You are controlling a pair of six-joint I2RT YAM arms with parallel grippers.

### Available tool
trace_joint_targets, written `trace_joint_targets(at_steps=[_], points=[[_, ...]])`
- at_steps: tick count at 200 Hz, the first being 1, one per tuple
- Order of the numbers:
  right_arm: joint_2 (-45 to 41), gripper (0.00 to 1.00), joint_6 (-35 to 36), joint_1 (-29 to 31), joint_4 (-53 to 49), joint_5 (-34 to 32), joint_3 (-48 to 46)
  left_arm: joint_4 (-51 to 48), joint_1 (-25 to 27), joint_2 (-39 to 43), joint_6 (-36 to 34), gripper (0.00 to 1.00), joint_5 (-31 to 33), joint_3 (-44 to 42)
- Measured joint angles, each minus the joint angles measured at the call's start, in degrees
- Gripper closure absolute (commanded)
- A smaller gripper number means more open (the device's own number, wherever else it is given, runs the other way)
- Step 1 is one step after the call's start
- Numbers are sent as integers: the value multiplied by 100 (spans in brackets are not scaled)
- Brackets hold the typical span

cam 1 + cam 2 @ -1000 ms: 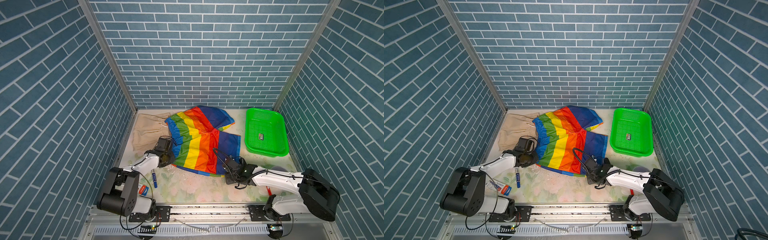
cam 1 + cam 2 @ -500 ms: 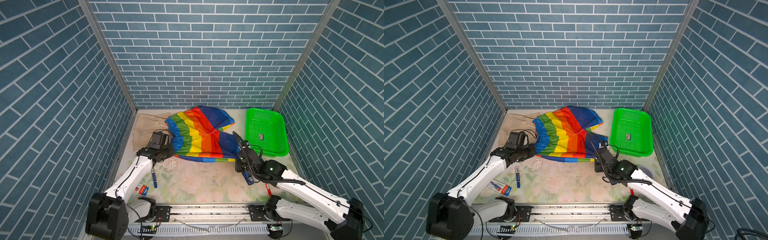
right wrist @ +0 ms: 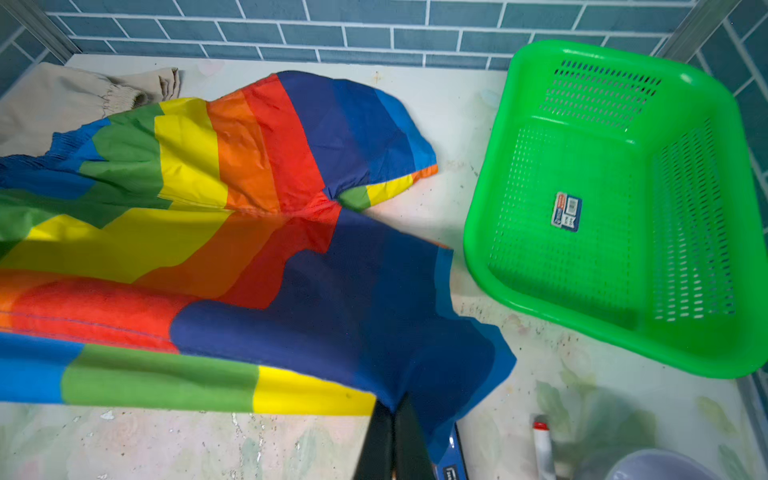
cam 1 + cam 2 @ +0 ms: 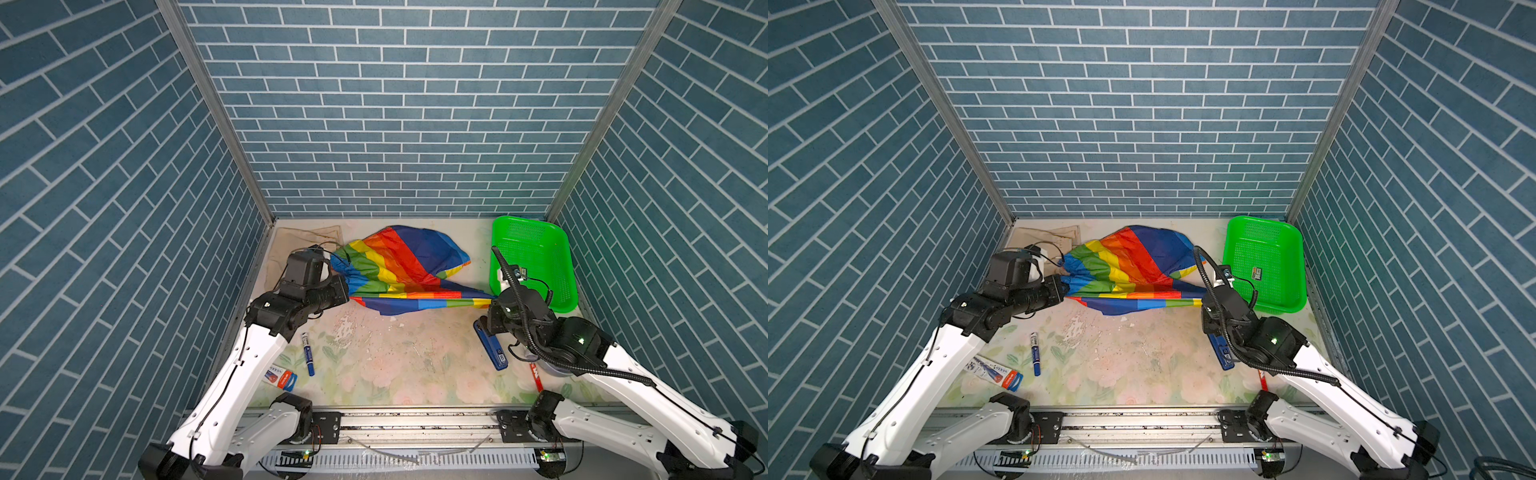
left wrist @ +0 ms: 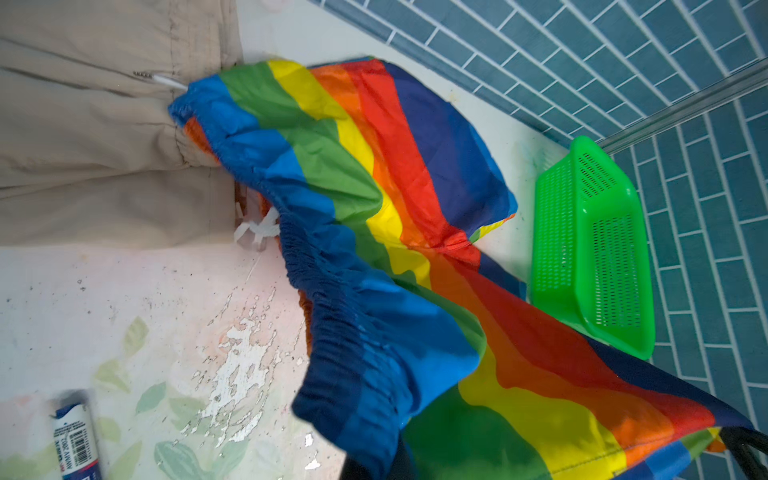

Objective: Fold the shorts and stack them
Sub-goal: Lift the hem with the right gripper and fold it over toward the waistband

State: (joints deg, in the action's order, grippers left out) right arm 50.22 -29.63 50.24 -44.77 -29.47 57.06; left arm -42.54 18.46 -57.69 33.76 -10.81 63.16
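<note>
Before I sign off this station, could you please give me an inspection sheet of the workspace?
Surface: floral-print tabletop, paint chipped centrally.
Job's things: shiny rainbow-striped shorts stretched between grippers; beige cloth shorts flat, far left.
Clutter: green plastic mesh basket, blue marker pen, blue stapler, red-and-white tube.
Grippers: left gripper shut on rainbow waistband; right gripper shut on a leg hem.
Cables: black corrugated hose arcs over right arm.
Surroundings: blue brick-pattern walls.

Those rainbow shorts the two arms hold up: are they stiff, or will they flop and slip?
Probably very floppy: the rainbow shorts sag between the left gripper and right gripper. Likely light, since two small pinches at the edge lift them. The glossy, creased cloth looks thin, so it may slide when folded.
</note>
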Motion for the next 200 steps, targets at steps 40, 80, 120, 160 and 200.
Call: trace_joint_targets(at_steps=[40, 80, 120, 160, 200], points=[[732, 100, 1019, -238, 796, -686, 358, -48, -15, -619, -170, 100, 197, 680], [2024, 100, 1690, -1333, 1860, -129, 839, 74, -72, -1344, -280, 100, 227, 1027], [3807, 100, 2227, -1851, 2498, 459, 2197, 411, -538, -1884, -291, 100, -33, 1064], [5685, 100, 2640, -2022, 2726, 857, 3958, 999, -1088, -2621, -208, 100, -352, 1043], [7442, 100, 3023, -2022, 2761, 966, 5639, 1626, -1408, -3368, 7, 100, -382, 994]])
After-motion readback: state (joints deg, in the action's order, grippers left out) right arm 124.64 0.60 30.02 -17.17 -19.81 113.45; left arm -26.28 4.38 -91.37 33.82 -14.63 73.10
